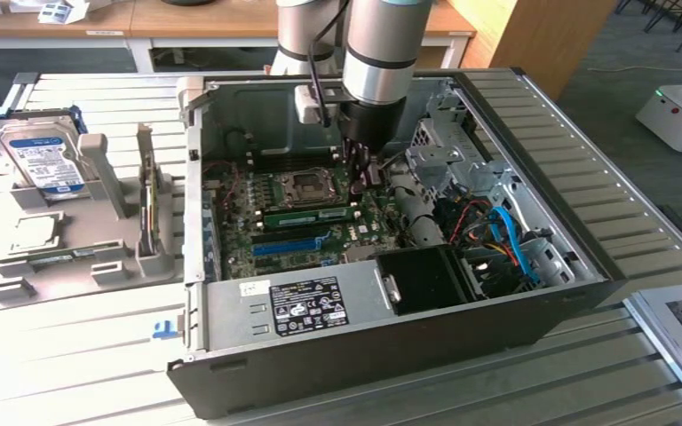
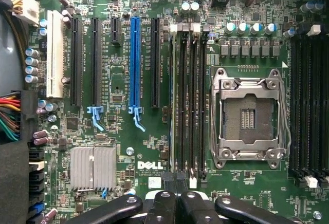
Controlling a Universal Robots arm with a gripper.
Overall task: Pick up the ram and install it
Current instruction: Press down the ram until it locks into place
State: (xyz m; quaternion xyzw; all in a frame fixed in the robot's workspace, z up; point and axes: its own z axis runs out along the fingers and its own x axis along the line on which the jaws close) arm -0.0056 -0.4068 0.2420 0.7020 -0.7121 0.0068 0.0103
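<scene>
Gripper (image 2: 177,202), fingers drawn together w/ nothing clearly btwn them, sits at the end of the ram (image 1: 305,214), which stands in a slot beside the CPU socket (image 2: 250,113), prob. seated, so install looks nearly done, latches unclear.

Silver-grey tubular arm (image 1: 379,44), dark band, black lower section, black gripper (image 2: 177,198), linkage bars with round pins.
</scene>
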